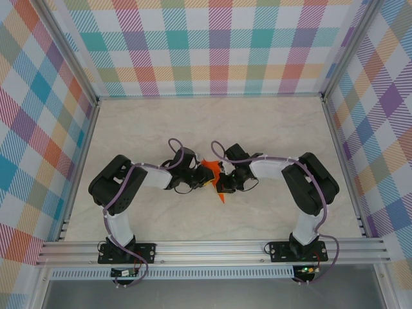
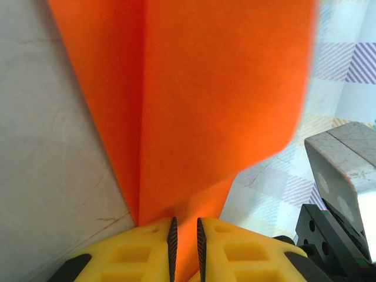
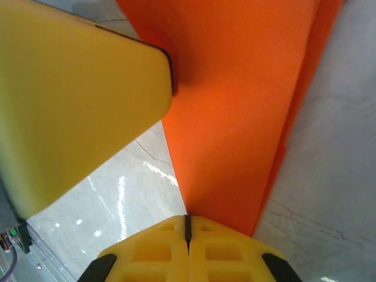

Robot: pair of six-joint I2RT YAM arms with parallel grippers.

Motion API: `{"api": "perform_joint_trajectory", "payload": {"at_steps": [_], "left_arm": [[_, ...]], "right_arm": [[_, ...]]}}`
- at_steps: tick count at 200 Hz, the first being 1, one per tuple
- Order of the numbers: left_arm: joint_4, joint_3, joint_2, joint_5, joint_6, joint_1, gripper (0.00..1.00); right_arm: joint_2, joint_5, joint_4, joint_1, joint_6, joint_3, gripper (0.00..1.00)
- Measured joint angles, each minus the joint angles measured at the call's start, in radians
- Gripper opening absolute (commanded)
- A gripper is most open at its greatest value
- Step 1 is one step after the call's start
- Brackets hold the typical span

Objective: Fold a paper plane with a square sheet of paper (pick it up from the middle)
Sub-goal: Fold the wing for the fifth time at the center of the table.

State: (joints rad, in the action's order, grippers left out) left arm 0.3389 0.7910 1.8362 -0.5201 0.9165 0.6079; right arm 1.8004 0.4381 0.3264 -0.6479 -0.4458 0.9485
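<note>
The orange sheet of paper [image 1: 207, 170] rests on the table between both arms at mid-table, folded along a long crease into a narrow shape with a point [image 1: 220, 200] reaching toward the near edge. My left gripper [image 1: 201, 175] comes from the left. In its wrist view the gripper [image 2: 185, 235] stands nearly shut, with the folded paper [image 2: 223, 88] running between its dark pads. My right gripper [image 1: 223, 182] meets it from the right. Its jaws [image 3: 188, 226] are pressed together at the lower edge of the paper [image 3: 247, 106].
The left gripper's yellow finger [image 3: 76, 106] looms close at the upper left of the right wrist view, touching the paper. The marble tabletop [image 1: 212, 129] is bounded by checkered walls [image 1: 212, 45] and a metal rail [image 1: 212, 248] at the near edge.
</note>
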Motion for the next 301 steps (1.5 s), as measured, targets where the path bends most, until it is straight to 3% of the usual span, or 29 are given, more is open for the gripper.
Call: {"api": "perform_joint_trajectory", "payload": {"at_steps": [46, 101, 224, 260, 301], "left_arm": [[-0.109, 0.030, -0.068, -0.002, -0.137, 0.000, 0.20], [-0.130, 0.058, -0.053, -0.007, -0.186, 0.000, 0.19], [-0.129, 0.063, 0.010, -0.002, -0.201, 0.000, 0.17], [-0.129, 0.064, 0.010, 0.001, -0.203, 0.000, 0.17], [-0.130, 0.064, 0.010, 0.002, -0.203, 0.000, 0.17]], "right_arm": [[-0.018, 0.039, 0.016, 0.016, 0.135, -0.034, 0.02], [-0.032, 0.082, 0.047, 0.021, 0.183, -0.058, 0.02], [-0.055, 0.106, 0.064, 0.026, 0.172, -0.059, 0.05], [-0.101, 0.134, 0.038, 0.026, 0.114, -0.056, 0.10], [-0.074, 0.138, -0.013, 0.026, 0.035, -0.019, 0.06]]}}
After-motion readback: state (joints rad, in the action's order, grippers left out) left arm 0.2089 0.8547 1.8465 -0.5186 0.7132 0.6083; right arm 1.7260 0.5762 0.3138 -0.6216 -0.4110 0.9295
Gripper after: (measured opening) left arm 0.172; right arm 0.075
